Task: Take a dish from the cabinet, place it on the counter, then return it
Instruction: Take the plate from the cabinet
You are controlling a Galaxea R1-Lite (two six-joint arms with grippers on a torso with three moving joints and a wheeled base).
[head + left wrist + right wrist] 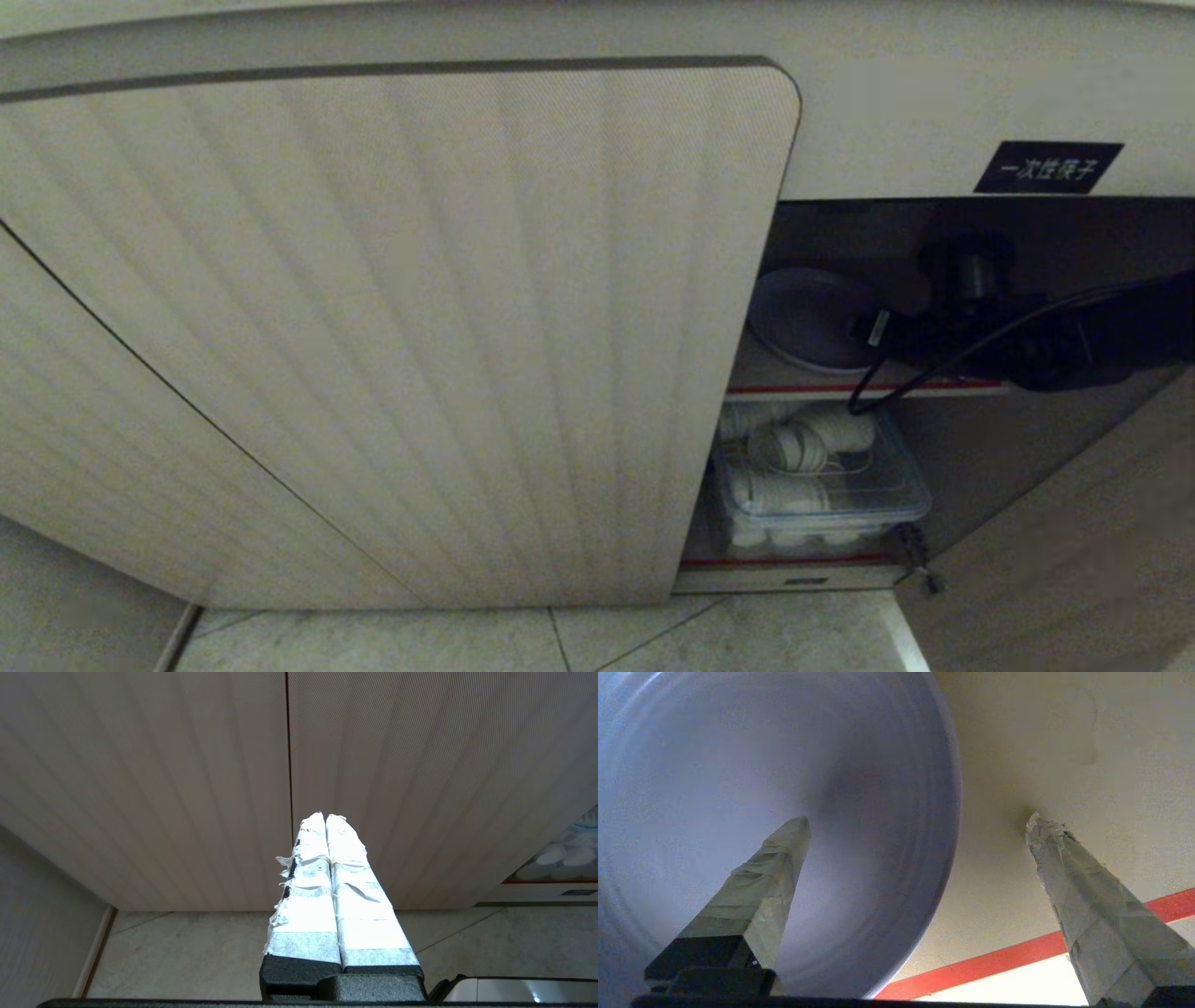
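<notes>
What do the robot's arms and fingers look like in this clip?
The right arm is black, with a black cable looping beneath it. The right gripper has tapered fingers wrapped in wrinkled pale tape on black bases. The left gripper looks the same, its tape white and frayed.

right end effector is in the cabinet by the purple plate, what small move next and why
Probably ease the right end effector forward, then close. Its fingers stand wide open astride the rim of the dish on the red-edged shelf, one finger over the plate, the other beside it, nothing gripped yet.
</notes>
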